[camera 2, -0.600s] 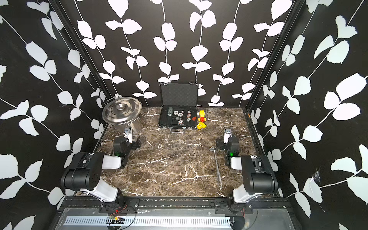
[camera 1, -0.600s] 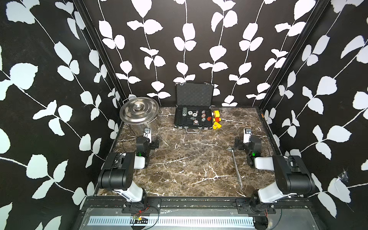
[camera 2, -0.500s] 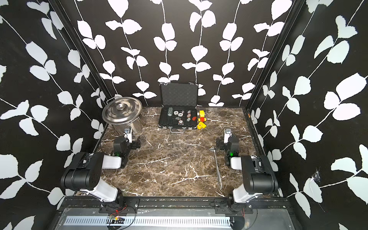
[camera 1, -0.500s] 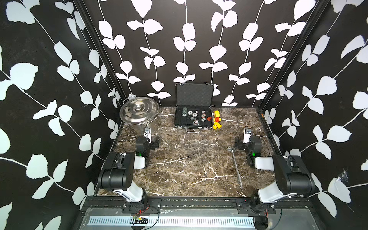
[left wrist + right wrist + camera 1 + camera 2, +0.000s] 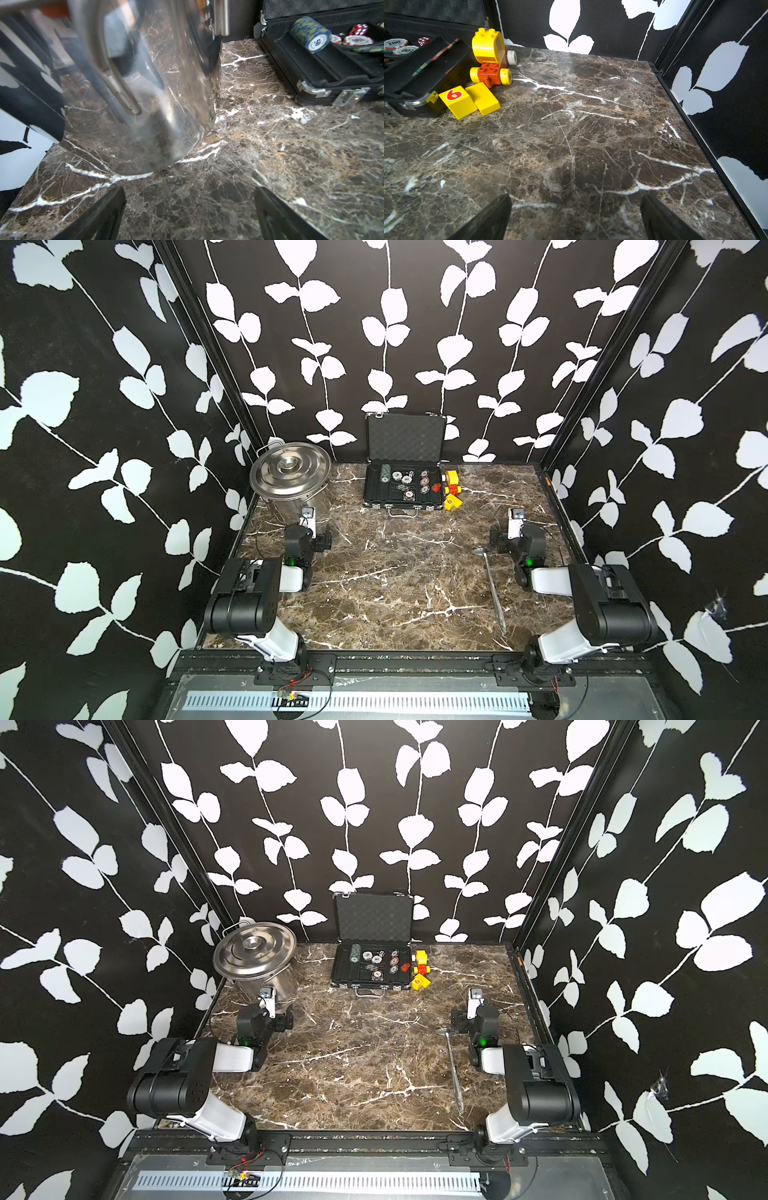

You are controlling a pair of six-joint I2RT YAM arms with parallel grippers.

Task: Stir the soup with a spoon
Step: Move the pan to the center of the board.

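Spoon (image 5: 492, 589) lay flat on the right side of the marble table (image 5: 386, 585), its bowl end pointing away from the robot and just beside the right arm, with nothing touching it. Both grippers had their fingers spread wide and empty. The left gripper (image 5: 190, 209) sat low before the lidded pot (image 5: 166, 104). The right gripper (image 5: 575, 216) hung over bare marble, facing yellow toy blocks (image 5: 483, 68) beside an open case (image 5: 415, 79).

The lid (image 5: 290, 467) hides whatever the steel pot (image 5: 182, 87) holds; in the left wrist view its wall is blurred and cut off.
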